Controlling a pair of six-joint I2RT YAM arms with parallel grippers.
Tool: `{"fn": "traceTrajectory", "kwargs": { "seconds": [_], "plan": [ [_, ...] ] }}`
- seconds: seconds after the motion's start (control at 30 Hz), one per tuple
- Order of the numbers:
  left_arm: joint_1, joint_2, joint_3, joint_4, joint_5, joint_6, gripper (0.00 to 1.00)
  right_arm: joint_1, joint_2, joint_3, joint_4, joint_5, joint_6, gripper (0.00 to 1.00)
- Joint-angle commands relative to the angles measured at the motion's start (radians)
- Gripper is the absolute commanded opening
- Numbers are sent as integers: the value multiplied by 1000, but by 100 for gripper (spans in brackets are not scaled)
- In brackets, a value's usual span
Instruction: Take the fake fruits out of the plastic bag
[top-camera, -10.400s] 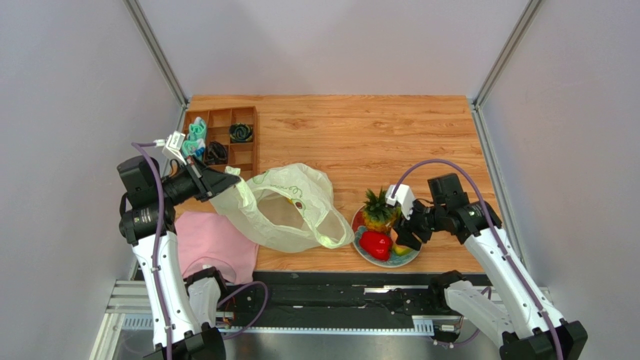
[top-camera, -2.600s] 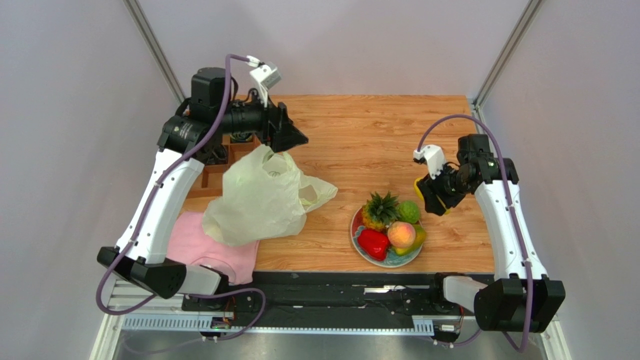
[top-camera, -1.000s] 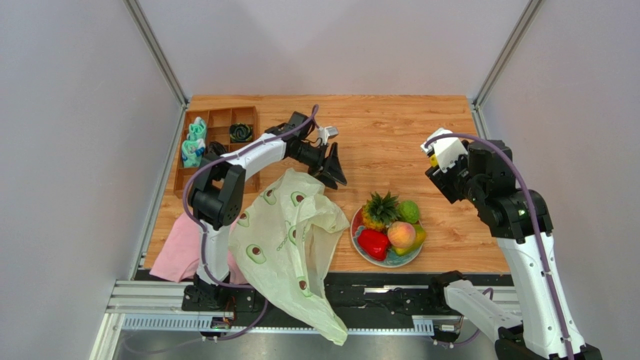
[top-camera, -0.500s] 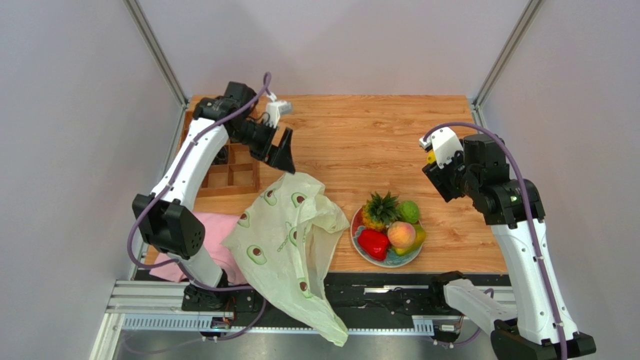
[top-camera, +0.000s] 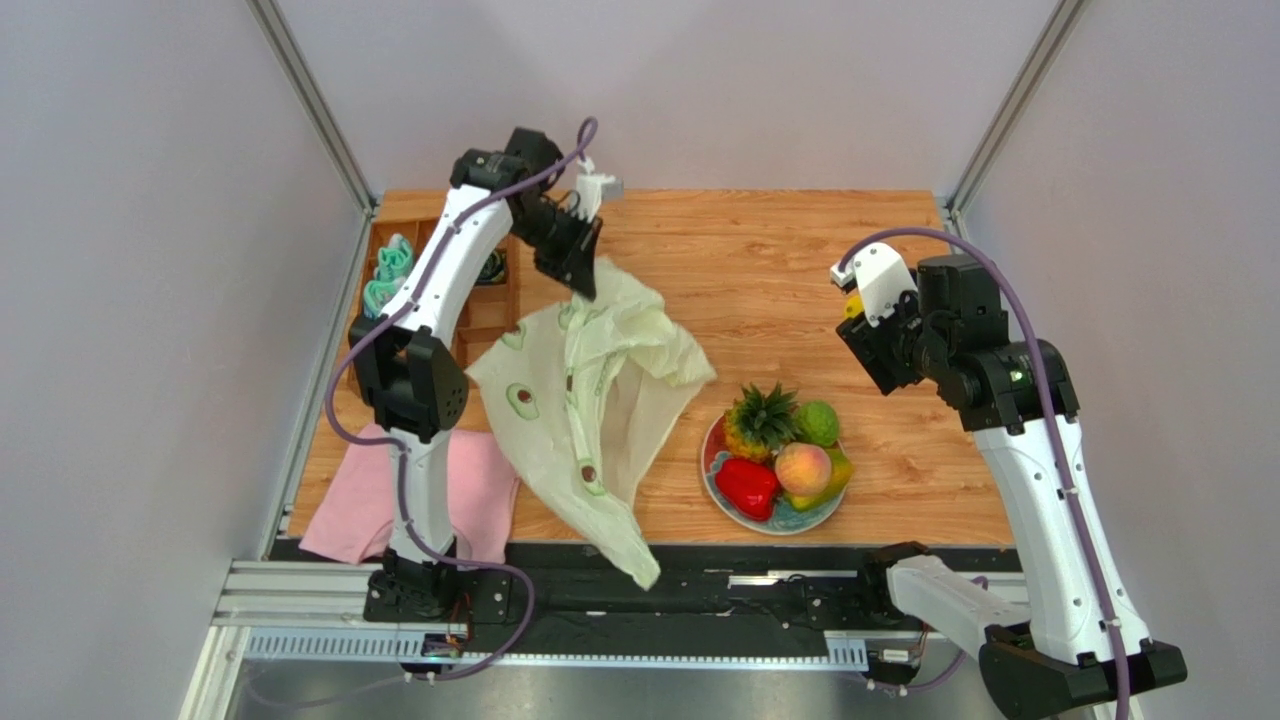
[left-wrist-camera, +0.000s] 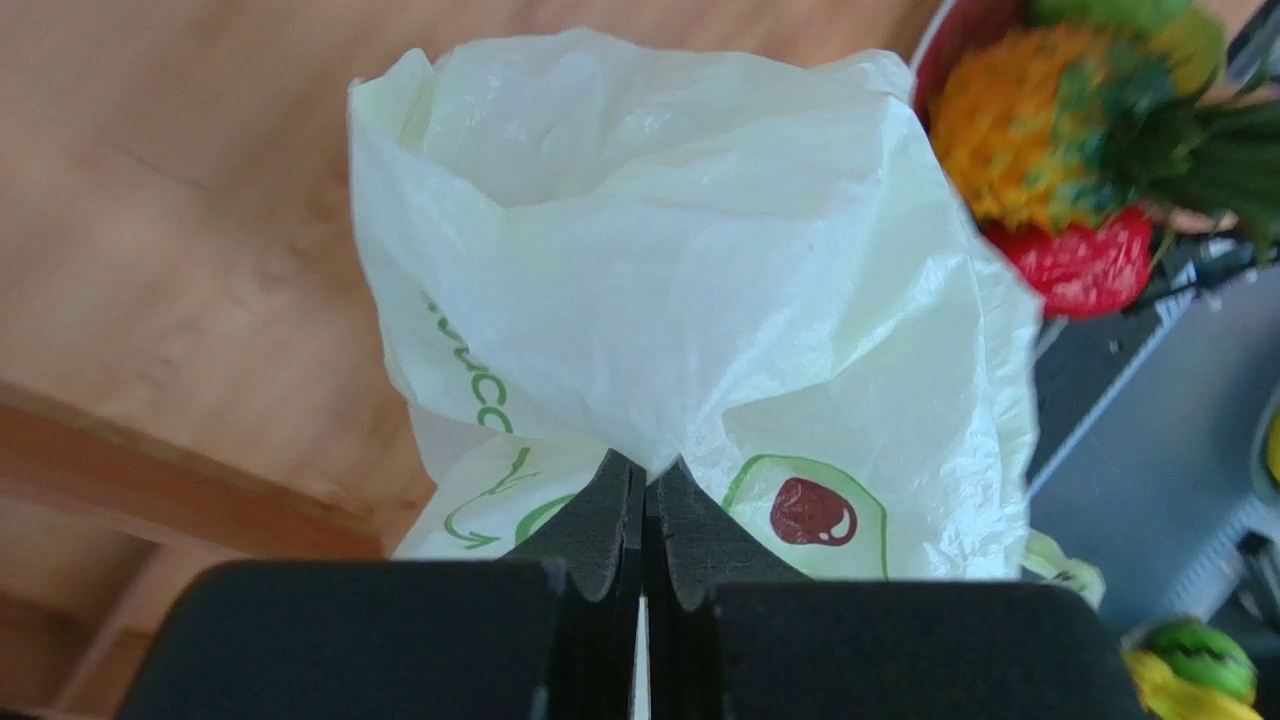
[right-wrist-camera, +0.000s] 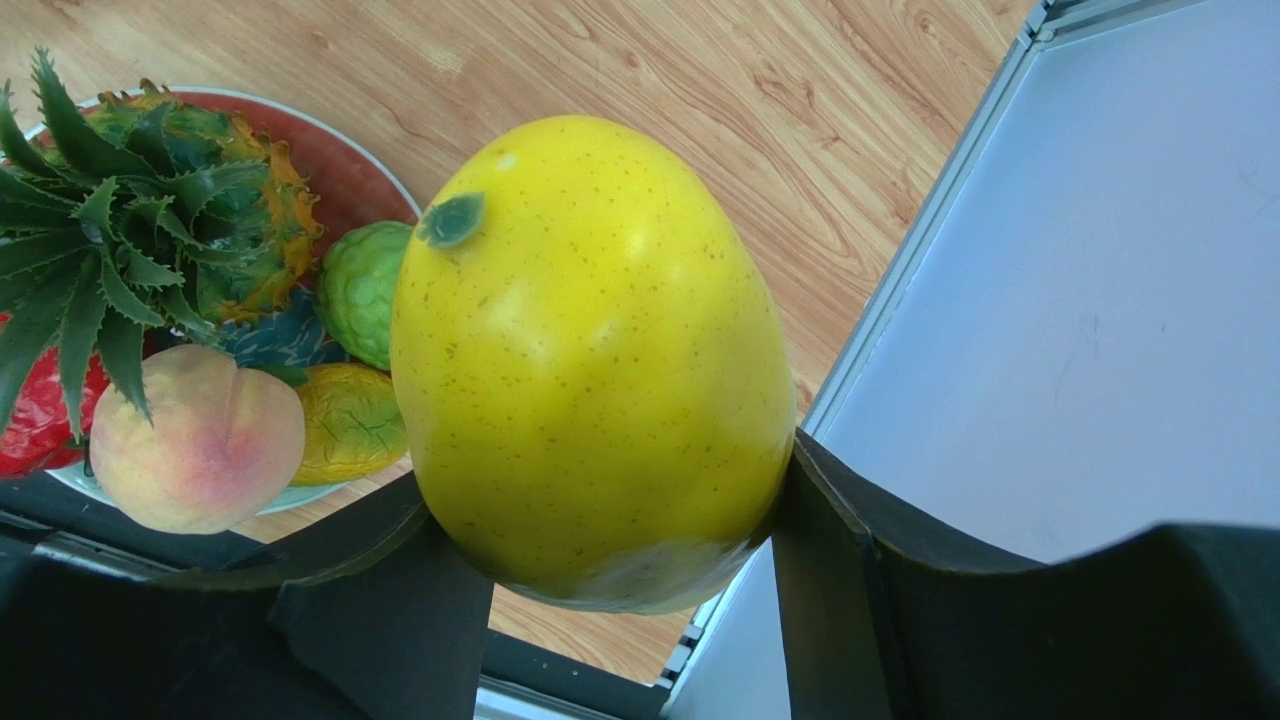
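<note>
**Top view with both wrist views.** The plastic bag (top-camera: 579, 393) is held up by a pinch of film at its top. The pinch is clamped between the closed fingers of the left gripper (left-wrist-camera: 646, 474), above the far left of the tabletop (top-camera: 781, 255). In the top view the bag's lower end reaches past the near edge, beside the pink cloth (top-camera: 353, 488).

The film is judged thin, light and limp. No shape is kept, it slides easily, and it can be torn by a hard pull. A gathered fold or a handle loop is preferred to a single flat layer as the place to take hold. No bulge is seen in the hanging bag, so it is judged likely empty.

A yellow mango (right-wrist-camera: 586, 360) is gripped across its middle by the right gripper (top-camera: 869, 330), raised to the right of the plate (top-camera: 739, 515). Its skin is smooth and rounded, so it is judged light but apt to slip, and the widest part is best spanned.

The pineapple (top-camera: 759, 413), red pepper (top-camera: 748, 488), peach (top-camera: 803, 468) and green ball (top-camera: 818, 422) are set on the plate.
</note>
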Motion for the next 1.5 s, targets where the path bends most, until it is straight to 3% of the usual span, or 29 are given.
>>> {"fn": "traceTrajectory", "kwargs": {
  "seconds": [0.0, 0.03, 0.1, 0.17, 0.27, 0.33, 0.37, 0.43, 0.5, 0.53, 0.67, 0.77, 0.87, 0.93, 0.97, 1.0, 1.03, 1.07, 1.1, 1.17, 1.23, 1.27, 1.3, 1.37, 1.47],
  "plan": [
    [9, 72, 373, -126, -3, -31, 0, -17, -6, 18, 43, -6, 32, 2],
    [9, 84, 434, -116, -18, -39, 0, -19, -7, 17, 40, -10, 33, 2],
    [9, 89, 416, -59, -66, -62, 37, -22, -11, 14, 39, -12, 35, 2],
    [10, 78, 363, -36, -60, -79, 52, -26, -11, 14, 39, -3, 35, 2],
    [20, -16, 245, 19, 78, -92, 53, -40, -18, 20, 26, 8, 39, 2],
    [18, -157, 52, 91, 229, -58, 52, -45, -35, 1, 19, 13, 41, 2],
    [14, -200, -17, 98, 405, -39, 52, -48, -43, -12, 17, 16, 41, 2],
    [-31, -290, -209, 92, 501, 14, 54, -51, -60, -61, 19, 19, 36, 2],
    [-80, -331, -379, 89, 506, 59, 55, -52, -76, -84, 19, 17, 45, 2],
    [-126, -339, -430, 122, 490, 76, 61, -55, -78, -91, 14, 8, 50, 2],
    [-155, -434, -665, 462, 159, -195, 70, -68, -64, -71, -6, 2, 55, 2],
    [-111, -434, -615, 484, 4, -226, 70, -81, -61, -66, -6, 1, 59, 2],
    [8, -361, -434, 484, -70, -267, 70, -94, -61, -74, 2, -15, 73, 2],
    [96, -296, -212, 486, -102, -275, 72, -100, -60, -83, 14, -29, 82, 2],
    [115, -219, -123, 481, -100, -272, 79, -106, -58, -86, 19, -33, 88, 2],
    [131, -175, 77, 462, -90, -271, 83, -108, -57, -92, 25, -36, 91, 2],
    [145, -135, 177, 420, -72, -270, 95, -111, -55, -95, 34, -42, 96, 2],
    [145, -77, 263, 402, -60, -269, 98, -115, -55, -95, 37, -45, 101, 2],
    [142, -68, 349, 397, -55, -274, 98, -117, -53, -95, 39, -47, 102, 2],
    [126, -99, 340, 408, 7, -295, 98, -121, -53, -92, 43, -47, 102, 2],
    [93, -161, 181, 429, 150, -277, 91, -126, -58, -89, 43, -36, 99, 2],
    [78, -228, 104, 437, 334, -271, 88, -127, -66, -92, 43, -32, 98, 2],
    [37, -262, -64, 437, 411, -260, 86, -131, -69, -97, 45, -21, 93, 2],
    [-18, -349, -318, 420, 544, -232, 76, -135, -83, -120, 45, -12, 92, 2],
    [-127, -394, -545, 348, 623, -97, 62, -140, -87, -140, 45, -4, 93, 2]
  ]
}}
